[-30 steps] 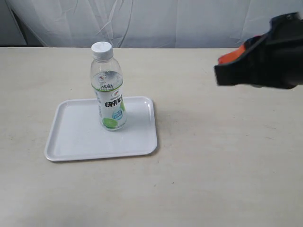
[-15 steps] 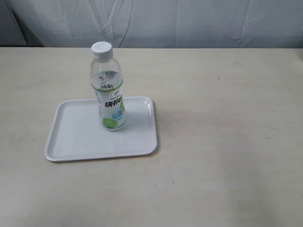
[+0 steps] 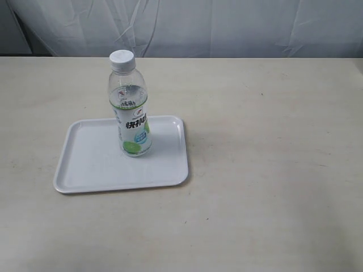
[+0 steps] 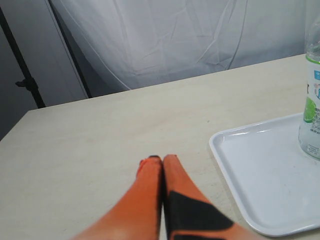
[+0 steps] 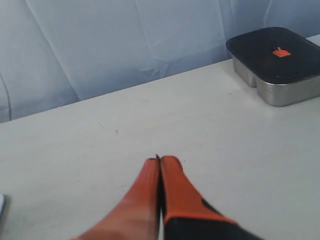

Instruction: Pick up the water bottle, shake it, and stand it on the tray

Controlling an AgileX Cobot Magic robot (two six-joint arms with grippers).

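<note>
We judged it done: the bottle (image 3: 130,113) stood on the tray (image 3: 91,164), so left gripper (image 4: 163,159) and right gripper (image 5: 159,160) were pressed together, empty.

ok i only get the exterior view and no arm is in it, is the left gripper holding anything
Observer: No. The left gripper has its jaws shut on nothing, and it is off the tray.
Operator: and the right one
Observer: The right gripper is empty as well, jaws shut.
Operator: anything else out of my frame
Observer: A metal box with a dark lid sits on the table beyond the right gripper.
</note>
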